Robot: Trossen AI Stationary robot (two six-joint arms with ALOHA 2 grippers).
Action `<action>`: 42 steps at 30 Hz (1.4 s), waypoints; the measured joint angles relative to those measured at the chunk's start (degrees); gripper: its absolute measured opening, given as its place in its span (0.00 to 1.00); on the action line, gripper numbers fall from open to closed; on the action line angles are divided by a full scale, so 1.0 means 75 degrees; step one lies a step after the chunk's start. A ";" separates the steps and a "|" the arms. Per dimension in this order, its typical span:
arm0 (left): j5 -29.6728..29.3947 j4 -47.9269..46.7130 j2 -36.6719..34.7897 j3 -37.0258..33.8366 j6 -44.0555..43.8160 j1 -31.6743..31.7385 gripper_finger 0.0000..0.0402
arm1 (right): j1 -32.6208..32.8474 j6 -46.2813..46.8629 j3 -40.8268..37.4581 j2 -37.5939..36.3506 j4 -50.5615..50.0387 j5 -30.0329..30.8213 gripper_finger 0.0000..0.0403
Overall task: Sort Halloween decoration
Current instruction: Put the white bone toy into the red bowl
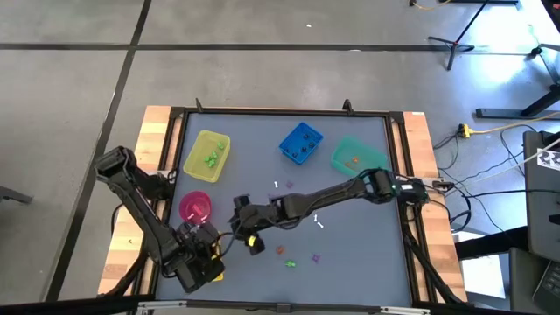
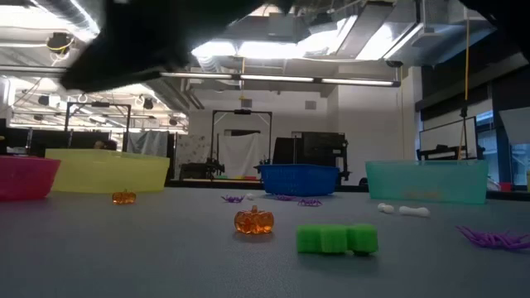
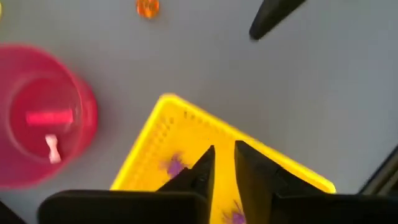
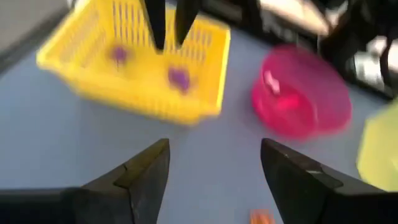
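1. The left gripper point(image 3: 222, 163) hung over a small yellow basket point(image 3: 186, 124) at the near left corner of the grey table point(image 1: 350, 227). Its fingers stood close together with a narrow gap between them, and nothing showed pinched in that gap.
2. Purple trinkets point(image 4: 179, 77) lay inside that yellow basket, below the left fingers.
3. The right gripper point(image 4: 214, 168) reached across the table toward the near left, and its fingers were spread wide and empty above bare table.
4. A pink bowl point(image 1: 195, 207) stood just beside the yellow basket and held a small white bone-shaped piece point(image 3: 53, 148).
5. A larger yellow bin point(image 1: 208, 156) at the far left held green trinkets point(image 1: 211, 158).
6. A blue bin point(image 1: 301, 143) stood at the far middle with dark pieces in it, and a teal bin point(image 1: 354, 155) to its right held one orange piece point(image 1: 356, 160).
7. Loose decorations lay on the near part of the table: an orange pumpkin point(image 2: 253, 220), a green block-shaped piece point(image 2: 336, 239), a second, smaller orange pumpkin point(image 2: 124, 197), purple spiders point(image 2: 495, 239) and white bones point(image 2: 404, 209).
8. In the high view, an orange piece point(image 1: 281, 249), a green piece point(image 1: 290, 262) and a purple piece point(image 1: 315, 259) lay just beside the right gripper, apart from one another.
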 joint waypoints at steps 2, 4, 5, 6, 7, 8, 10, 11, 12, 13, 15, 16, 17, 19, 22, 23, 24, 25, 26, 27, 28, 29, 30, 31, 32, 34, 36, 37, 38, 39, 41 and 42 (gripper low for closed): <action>-0.0081 0.0005 0.0000 0.0000 0.0403 0.0190 0.16 | 0.0000 -0.0002 0.0000 -0.0262 -0.1019 0.0129 0.62; -0.0098 0.0004 0.0000 0.0000 0.0848 0.0431 0.21 | -0.0006 -0.0002 0.0000 -0.0514 -0.1977 0.0151 0.62; -0.0103 0.0003 0.0000 0.0000 0.1106 0.0569 0.23 | -0.0006 0.0001 0.0003 -0.0628 -0.2410 0.0152 0.62; -0.0098 0.0003 0.0000 0.0000 0.1381 0.0727 0.26 | -0.0006 0.0001 0.0001 -0.0747 -0.2849 0.0152 0.62; -0.0097 0.0005 0.0000 0.0000 0.1670 0.0891 0.28 | -0.0006 0.0001 0.0001 -0.0852 -0.3272 0.0153 0.62; -0.0100 0.0003 0.0000 0.0000 0.1995 0.1069 0.30 | -0.0006 0.0000 0.0002 -0.0968 -0.3628 0.0152 0.62; -0.0057 0.0004 0.0000 0.0000 0.2633 0.1471 0.35 | -0.0003 -0.0002 0.0003 -0.1168 -0.4339 0.0152 0.62; 0.0028 0.0005 0.0000 0.0000 0.2958 0.1678 0.36 | -0.0006 -0.0001 0.0001 -0.1267 -0.4656 0.0152 0.62; 0.0147 0.0005 0.0000 0.0000 0.3286 0.1899 0.38 | -0.0006 0.0001 0.0001 -0.1361 -0.5006 0.0152 0.62; 0.0286 0.0003 0.0000 0.0000 0.3605 0.2115 0.40 | -0.0006 0.0001 0.0001 -0.1443 -0.5307 0.0153 0.62; 0.0532 0.0014 0.0000 0.0000 0.4228 0.2535 0.42 | -0.0010 -0.0001 0.0001 -0.1614 -0.5910 0.0184 0.62; 0.0646 0.0011 0.0000 0.0000 0.4521 0.2746 0.43 | -0.0016 -0.0002 0.0002 -0.1687 -0.6164 0.0186 0.62; 0.0740 0.0016 0.0000 0.0000 0.4824 0.2935 0.43 | -0.0023 0.0001 0.0000 -0.1763 -0.6403 0.0203 0.62; 0.0781 0.0019 0.0000 0.0000 0.5357 0.3291 0.43 | -0.0043 0.0000 0.0000 -0.1858 -0.6853 0.0321 0.62; 0.0929 0.0015 0.0000 0.0000 0.5913 0.3793 0.43 | -0.0120 0.0065 -0.0049 -0.1948 -0.7477 0.0419 0.62; 0.1064 0.0017 0.0000 0.0000 0.6128 0.3945 0.43 | -0.0159 0.0136 -0.0174 -0.2016 -0.7624 0.0451 0.62; 0.1223 0.0017 0.0000 0.0000 0.6352 0.4097 0.43 | -0.0204 0.0192 -0.0370 -0.2103 -0.7695 0.0471 0.62; 0.1320 0.0024 0.0000 0.0000 0.6562 0.4225 0.43 | -0.0257 0.0248 -0.0603 -0.2223 -0.7685 0.0471 0.62; 0.1359 0.0040 0.0000 0.0000 0.6720 0.4328 0.43 | -0.0317 0.0326 -0.0863 -0.2354 -0.7669 0.0474 0.62; 0.1388 0.0052 0.0000 0.0000 0.6852 0.4424 0.43 | -0.0382 0.0399 -0.1159 -0.2507 -0.7643 0.0478 0.62; 0.1382 0.0079 0.0000 -0.0004 0.6986 0.4513 0.43 | -0.0440 0.0521 -0.1454 -0.2675 -0.7629 0.0473 0.62; 0.1384 0.0130 0.0000 -0.0023 0.7083 0.4592 0.43 | -0.0495 0.0603 -0.1766 -0.2854 -0.7554 0.0475 0.62; 0.1386 0.0187 0.0000 -0.0067 0.7193 0.4672 0.43 | -0.0546 0.0688 -0.2098 -0.3052 -0.7377 0.0472 0.62; 0.1384 0.0276 0.0000 -0.0126 0.7297 0.4743 0.43 | -0.0588 0.0732 -0.2424 -0.3270 -0.7158 0.0472 0.62; 0.1381 0.0398 0.0000 -0.0198 0.7397 0.4802 0.43 | -0.0629 0.0745 -0.2756 -0.3464 -0.6954 0.0473 0.62; 0.1440 0.0801 0.0000 -0.0410 0.7562 0.4916 0.43 | -0.0712 0.0745 -0.3408 -0.3854 -0.6350 0.0471 0.62; 0.1724 0.1281 0.0000 -0.0640 0.7752 0.5040 0.43 | -0.0793 0.0747 -0.3964 -0.4141 -0.5741 0.0456 0.62; 0.1837 0.1541 0.0000 -0.0745 0.7814 0.5095 0.43 | -0.0833 0.0747 -0.4206 -0.4249 -0.5447 0.0422 0.62; 0.1927 0.1781 0.0000 -0.0842 0.7820 0.5156 0.43 | -0.0881 0.0756 -0.4401 -0.4318 -0.5168 0.0371 0.62; 0.1977 0.2022 0.0000 -0.0941 0.7824 0.5219 0.43 | -0.0924 0.0789 -0.4598 -0.4379 -0.4829 0.0313 0.62; 0.2065 0.2316 0.0002 -0.1063 0.7871 0.5317 0.43 | -0.0971 0.0936 -0.4933 -0.4392 -0.4200 0.0189 0.62; 0.2093 0.2398 0.0003 -0.1087 0.7949 0.5352 0.43 | -0.1012 0.0954 -0.5090 -0.4389 -0.3903 0.0127 0.62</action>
